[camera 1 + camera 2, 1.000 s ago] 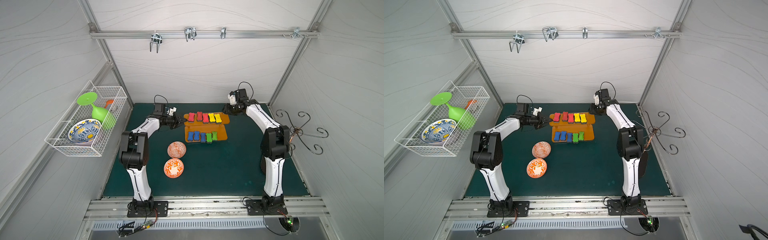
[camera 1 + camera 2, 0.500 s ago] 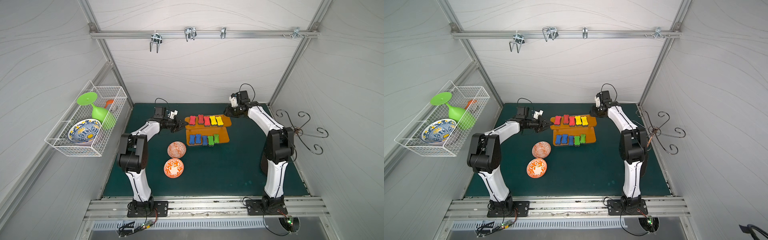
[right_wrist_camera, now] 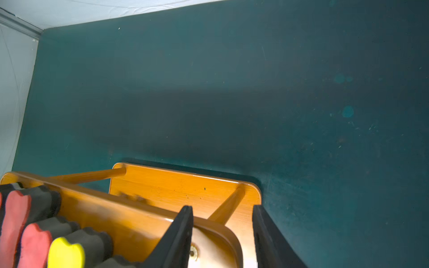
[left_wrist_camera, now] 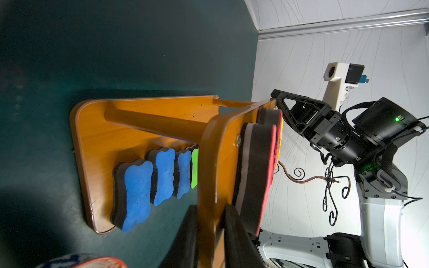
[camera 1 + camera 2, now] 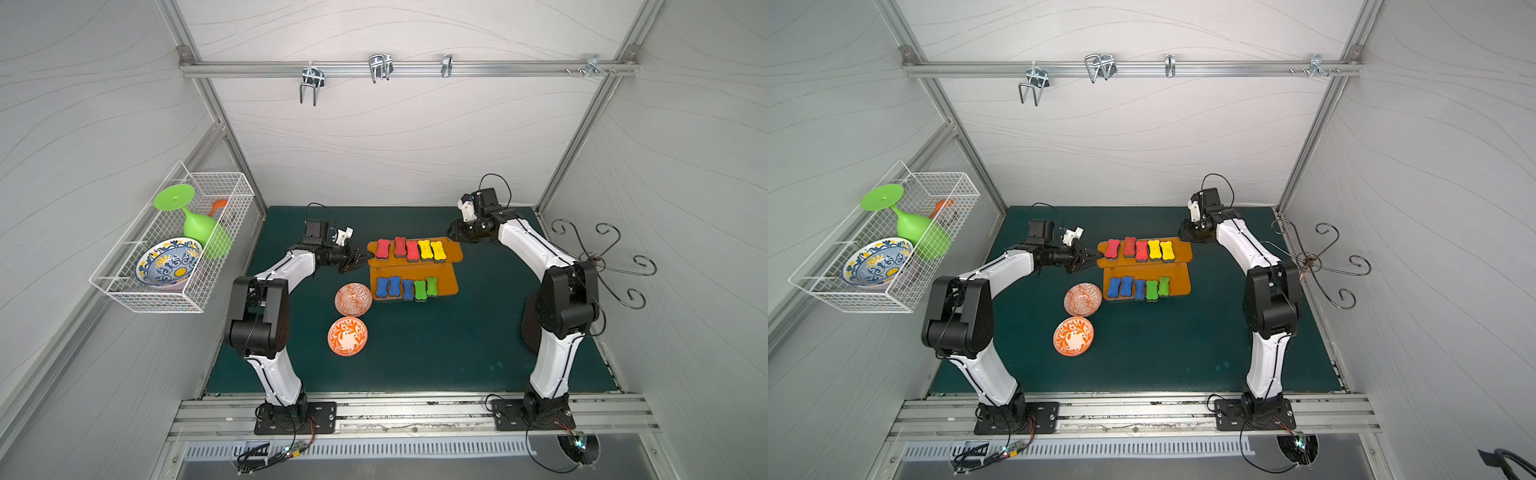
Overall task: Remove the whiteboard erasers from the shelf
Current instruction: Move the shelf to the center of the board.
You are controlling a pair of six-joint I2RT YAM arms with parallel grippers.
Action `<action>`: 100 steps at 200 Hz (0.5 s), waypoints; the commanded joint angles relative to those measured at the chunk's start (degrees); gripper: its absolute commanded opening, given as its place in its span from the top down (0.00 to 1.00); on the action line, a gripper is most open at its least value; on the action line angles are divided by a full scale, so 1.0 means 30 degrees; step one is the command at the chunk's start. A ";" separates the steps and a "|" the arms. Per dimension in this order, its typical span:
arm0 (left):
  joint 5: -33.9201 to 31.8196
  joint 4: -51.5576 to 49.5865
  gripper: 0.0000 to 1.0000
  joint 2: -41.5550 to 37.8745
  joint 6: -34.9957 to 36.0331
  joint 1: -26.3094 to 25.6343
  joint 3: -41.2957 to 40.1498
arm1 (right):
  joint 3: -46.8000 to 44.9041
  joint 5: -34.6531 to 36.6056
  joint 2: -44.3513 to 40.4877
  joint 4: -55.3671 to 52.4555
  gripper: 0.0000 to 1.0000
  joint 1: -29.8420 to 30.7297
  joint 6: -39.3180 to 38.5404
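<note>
I have the left gripper [image 5: 360, 262] clamped on the left end of the shelf [image 5: 455, 252]; my left wrist view shows its fingers [image 4: 234, 232] pressed against either face of the upper board [image 4: 209, 162]; the right gripper [image 5: 454, 236] sits at the opposite end of that board; in the right wrist view its jaws stand apart astride the board's rounded corner, with a gap between the board's edge and the outer finger, so it holds nothing. The shelf stands on the green mat [image 5: 415, 357], toward the back and between the two arms. All ten whiteboard erasers [image 5: 412, 250] are on it, side by side in rows of five; three red then two yellow lie on the upper board; three blue then two green lie on the lower board [image 5: 448, 282], along its front edge. Two orange patterned bowls [image 5: 353, 299] sit on the mat, the nearer one just beside the lower board's front left corner.
</note>
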 commanded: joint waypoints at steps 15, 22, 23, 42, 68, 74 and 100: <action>-0.1753 -0.1481 0.94 -0.0920 0.0553 0.0333 -0.0246 | -0.0533 0.0517 -0.0781 -0.0904 0.51 0.0098 0.0195; -0.1946 -0.1590 0.88 -0.1019 0.0605 0.0345 -0.0210 | -0.0492 0.0658 -0.0854 -0.0907 0.49 0.0100 0.0195; -0.1982 -0.1610 0.87 -0.1015 0.0627 0.0346 -0.0194 | -0.0467 0.0674 -0.0858 -0.0920 0.49 0.0100 0.0195; -0.2591 -0.1971 0.72 -0.1359 0.0792 0.0347 -0.0003 | -0.0014 0.0868 -0.0964 -0.1140 0.46 -0.0027 0.0113; -0.3473 -0.2576 0.60 -0.1968 0.1129 0.0344 -0.0027 | 0.0805 0.0962 -0.0979 -0.1444 0.43 -0.0150 -0.0026; -0.3619 -0.2640 0.59 -0.2058 0.1198 0.0348 -0.0085 | 0.0972 0.0958 -0.0979 -0.1513 0.42 -0.0134 -0.0065; -0.3993 -0.3080 0.58 -0.2498 0.1400 0.0347 -0.0228 | 0.1413 0.0899 -0.1231 -0.1621 0.42 -0.0105 -0.0136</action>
